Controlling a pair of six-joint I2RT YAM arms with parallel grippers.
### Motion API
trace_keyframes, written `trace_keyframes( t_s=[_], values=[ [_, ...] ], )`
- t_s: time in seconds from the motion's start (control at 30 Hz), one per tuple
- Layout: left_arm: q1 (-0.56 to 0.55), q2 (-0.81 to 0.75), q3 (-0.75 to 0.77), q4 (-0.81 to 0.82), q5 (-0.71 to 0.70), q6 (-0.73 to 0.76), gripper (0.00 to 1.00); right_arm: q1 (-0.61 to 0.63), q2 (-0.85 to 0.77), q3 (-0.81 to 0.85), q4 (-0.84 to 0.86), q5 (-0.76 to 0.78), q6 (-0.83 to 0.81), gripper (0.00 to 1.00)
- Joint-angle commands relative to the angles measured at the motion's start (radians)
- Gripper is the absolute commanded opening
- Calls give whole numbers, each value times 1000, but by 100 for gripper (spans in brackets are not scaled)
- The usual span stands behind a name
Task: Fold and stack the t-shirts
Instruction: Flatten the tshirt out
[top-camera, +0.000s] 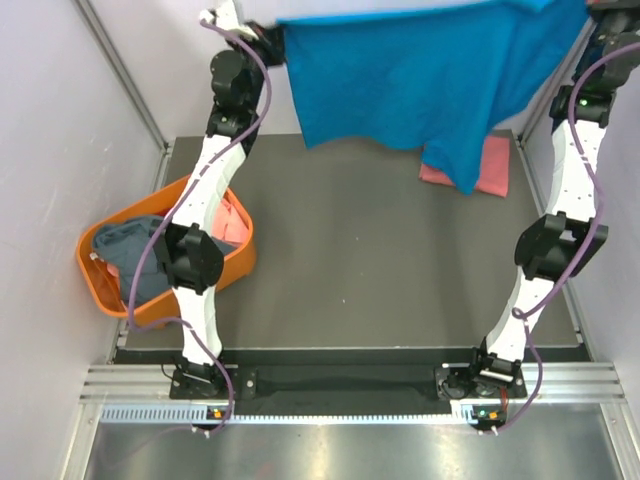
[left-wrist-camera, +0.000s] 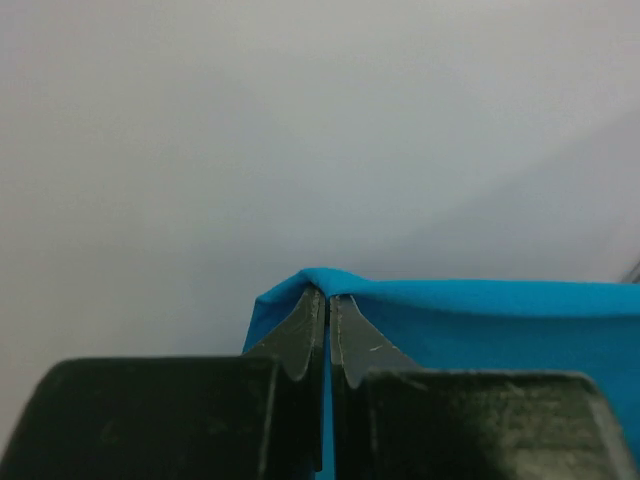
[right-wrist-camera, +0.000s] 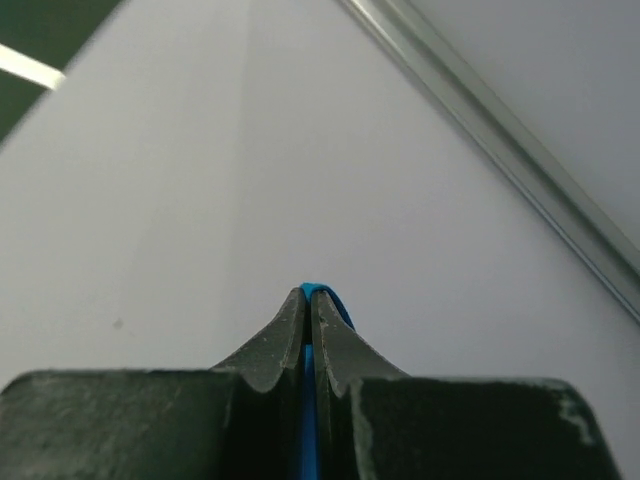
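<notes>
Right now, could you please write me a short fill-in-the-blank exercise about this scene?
The left gripper and the right gripper are both ____ on the blue t-shirt.
The folded pink t-shirt lies on the far ____ side of the table.
The grey-blue t-shirt lies in a basket coloured ____.
Missing words: shut; right; orange.

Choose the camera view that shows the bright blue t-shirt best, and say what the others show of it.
Top external: the blue t-shirt hangs spread wide, nearly whole. The left wrist view shows only a stretch of its edge pinched in shut jaws; the right wrist view, just a sliver between shut jaws.
</notes>
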Motion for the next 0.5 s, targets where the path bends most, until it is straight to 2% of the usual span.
trace_keyframes(
  t_s=[0.0,0.03,0.1,0.13,0.2,0.23,0.3,0.33,0.37,0.47],
  values=[
    [17,-115,-174,-55,101,42,0,-11,-79,-112,-39,-137,-72,0],
    [17,-153,-287,-74,132,42,0,-14,-145,-184,-141,-191,-65,0],
    [16,-277,-415,-106,204,22,0,-25,-239,-313,-201,-259,-49,0],
    [14,-323,-545,-124,227,22,0,-28,-345,-470,-229,-294,-38,0],
    [14,-448,-659,-170,241,16,0,-37,-459,-621,-305,-297,-45,0],
    [14,-524,-758,-199,247,11,0,-40,-569,-751,-342,-283,-67,0],
    [14,-602,-849,-298,275,25,0,-51,-729,-938,-480,-239,-94,0],
    [14,-603,-865,-299,283,28,0,-54,-777,-995,-537,-221,-99,0],
    [14,-639,-882,-390,295,40,0,-57,-826,-1060,-575,-217,-111,0],
    [14,-710,-964,-497,339,48,0,-104,-983,-1238,-740,-197,-138,0]
  ],
)
